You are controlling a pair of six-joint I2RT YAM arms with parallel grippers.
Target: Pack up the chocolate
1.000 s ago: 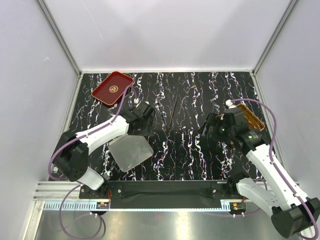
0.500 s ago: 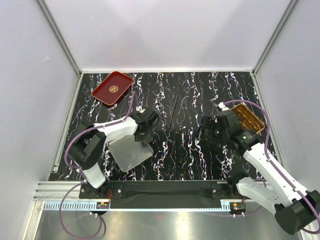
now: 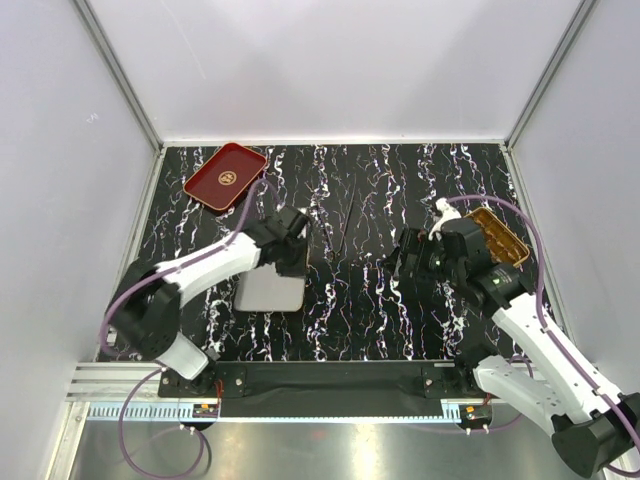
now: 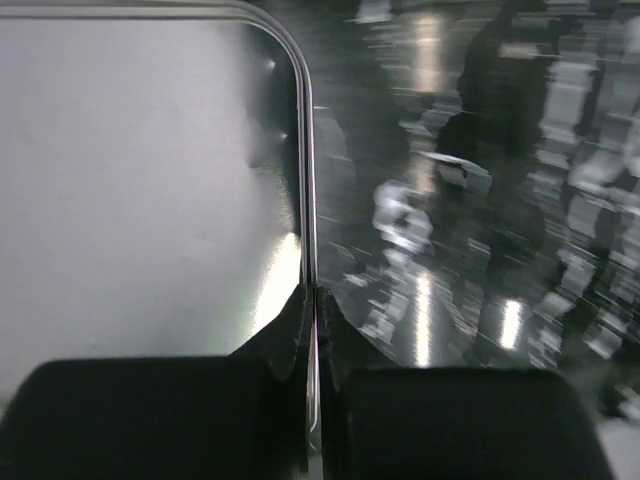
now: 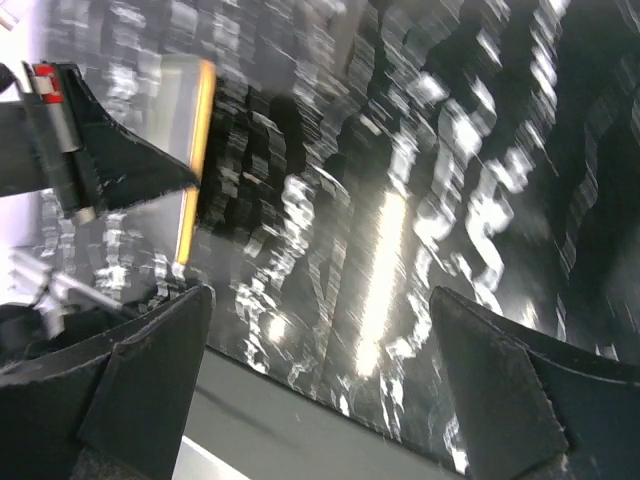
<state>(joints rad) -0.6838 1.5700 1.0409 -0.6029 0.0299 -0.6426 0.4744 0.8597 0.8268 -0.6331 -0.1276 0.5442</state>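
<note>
First, red tray (image 3: 226, 176) at far-left corner of bench (image 3: 400, 180); left hand (image 4: 312, 298) pinching edge of grey sheet (image 3: 270, 293), arm reaching forward; thin black stick (image 3: 347, 225) mid-bench; right hand (image 5: 320, 298) spread wide above bench, arm overlapping gold box (image 3: 503, 238); chocolate not discernible.

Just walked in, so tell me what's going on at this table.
The left gripper is pinched shut on the edge of a flat silvery lid at the centre-left of the table. The right gripper hangs open above the table, holding nothing, beside the gold box at the right edge. A red tray sits in the far left corner and a thin black stick lies mid-table. No chocolate pieces can be made out, so packing looks not yet begun.
</note>
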